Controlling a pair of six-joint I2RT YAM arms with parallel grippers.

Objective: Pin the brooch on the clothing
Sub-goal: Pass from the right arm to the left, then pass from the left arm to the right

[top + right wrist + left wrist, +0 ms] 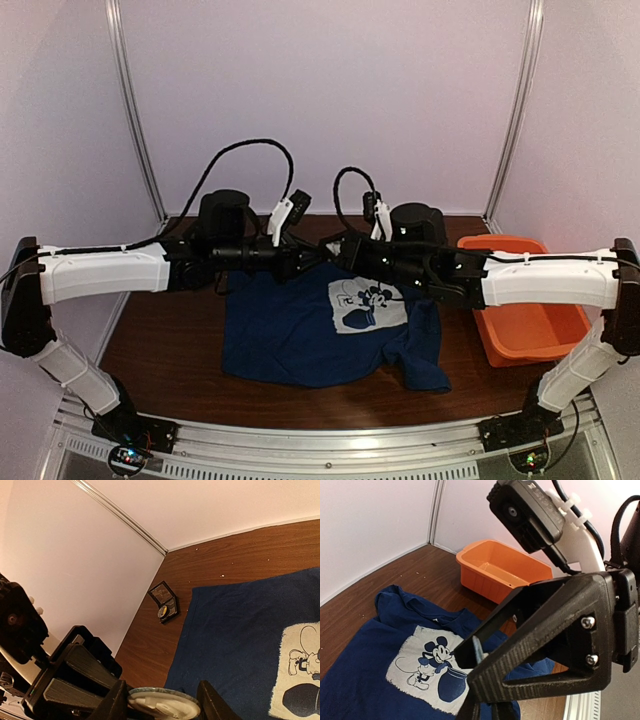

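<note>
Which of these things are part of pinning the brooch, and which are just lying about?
In the job: brooch, between the fingers of the right end effector; navy T-shirt, spread on the table.
Lying about: orange tub; small black box, open near the shirt's edge.

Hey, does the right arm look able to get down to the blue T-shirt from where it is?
Probably yes. The right pincer, opening around the brooch, hangs over the T-shirt with nothing seen between them; only the left pincer crowds close beside it.
</note>
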